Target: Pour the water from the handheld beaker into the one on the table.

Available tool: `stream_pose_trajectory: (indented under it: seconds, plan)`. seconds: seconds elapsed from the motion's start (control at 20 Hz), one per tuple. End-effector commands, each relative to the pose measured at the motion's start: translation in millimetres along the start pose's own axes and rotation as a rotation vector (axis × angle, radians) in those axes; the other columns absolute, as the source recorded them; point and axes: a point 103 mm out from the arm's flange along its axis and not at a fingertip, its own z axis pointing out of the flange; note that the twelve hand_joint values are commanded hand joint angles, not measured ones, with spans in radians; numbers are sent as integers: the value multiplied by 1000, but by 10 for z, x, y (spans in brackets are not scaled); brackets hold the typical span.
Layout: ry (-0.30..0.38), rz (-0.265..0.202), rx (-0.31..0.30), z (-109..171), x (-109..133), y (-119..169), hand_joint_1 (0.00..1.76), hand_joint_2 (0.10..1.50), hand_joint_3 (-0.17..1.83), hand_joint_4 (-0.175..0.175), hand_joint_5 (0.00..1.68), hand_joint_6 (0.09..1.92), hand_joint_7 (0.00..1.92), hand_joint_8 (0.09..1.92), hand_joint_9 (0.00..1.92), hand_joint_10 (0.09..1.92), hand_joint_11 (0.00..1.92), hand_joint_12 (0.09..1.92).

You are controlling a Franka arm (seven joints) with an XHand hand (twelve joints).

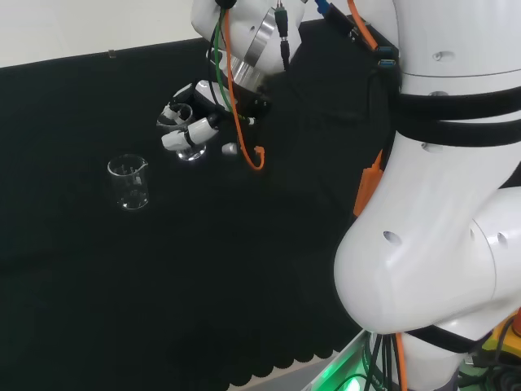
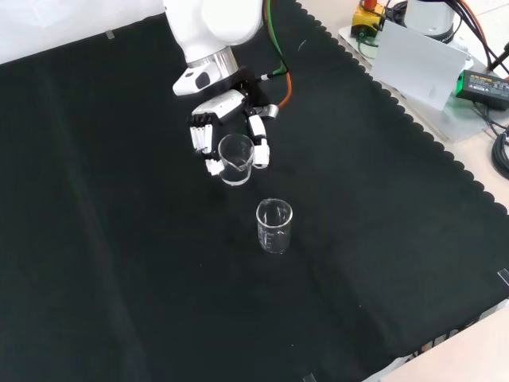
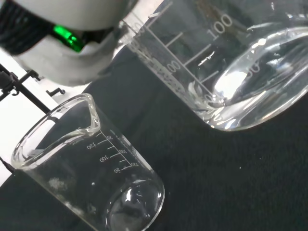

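In the head view, the hand (image 1: 189,122) is hanging above the black cloth (image 1: 98,285), its fingers curling round a clear beaker (image 1: 192,148). A second beaker (image 1: 129,182) is standing upright on the cloth, to the left and nearer the camera, apart from the first.

In the front view, the hand (image 2: 231,119) is coming in from the top, fingers wrapping both sides of the held beaker (image 2: 235,158). The standing beaker (image 2: 274,226) is sitting just below and slightly right of it, not touching.

In the wrist view, the held beaker (image 3: 231,62) is showing close, with a little water pooling at its base. The standing beaker (image 3: 86,173) is looking empty, its spout pointing toward the held one.
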Motion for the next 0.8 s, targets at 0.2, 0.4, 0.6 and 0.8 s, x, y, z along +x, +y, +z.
stream_pose_trajectory:
  seconds: [0.2, 0.4, 0.6, 0.8]
  plan:
    - [-49, 4, 20, -91, 66, -76, 1143, 675, 533, 175, 1420, 343, 1739, 87, 1631, 87, 1234, 833]
    - [-122, 4, 53, -58, 171, -56, 1144, 675, 533, 175, 1423, 339, 1740, 87, 1633, 87, 1235, 833]
    - [-161, 0, 66, -128, 225, -110, 1144, 675, 533, 175, 1424, 336, 1741, 87, 1634, 87, 1236, 833]
    - [-222, 8, 85, -130, 303, -111, 1144, 675, 532, 175, 1425, 334, 1742, 87, 1635, 87, 1239, 834]
